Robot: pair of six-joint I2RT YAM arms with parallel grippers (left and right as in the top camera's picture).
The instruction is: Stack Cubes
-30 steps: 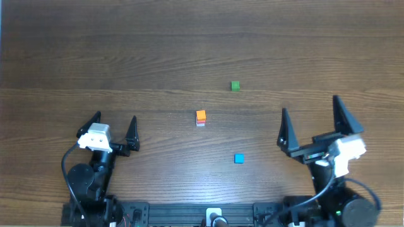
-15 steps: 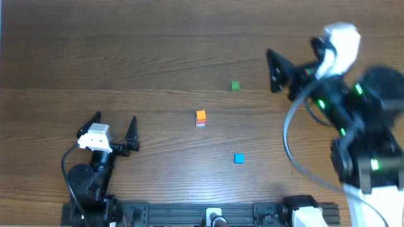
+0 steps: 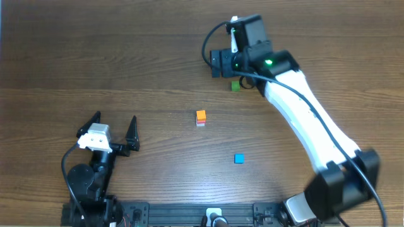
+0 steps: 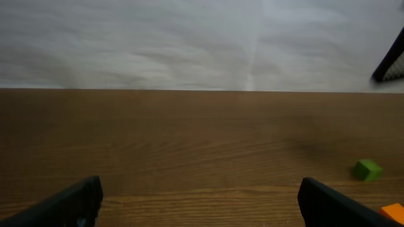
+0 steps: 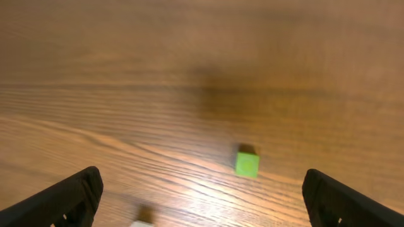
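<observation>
Green cube [image 3: 235, 86] lies on the table [image 3: 126, 63], partly covered by the right arm. Right gripper [image 5: 202, 178] hangs above it, jaws wide apart. Orange cube [image 3: 201, 115] sits on a pale cube [image 3: 201, 123] mid-table; blue cube [image 3: 238, 159] lies apart. Left gripper [image 3: 115, 117] gapes, holding nothing.

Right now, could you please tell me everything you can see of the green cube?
The green cube is small, matt and bright green, looking like plastic or painted wood. It sits flat and alone on the wooden table, touching nothing else. The right gripper hangs above, clear of it, jaws wide open.
</observation>
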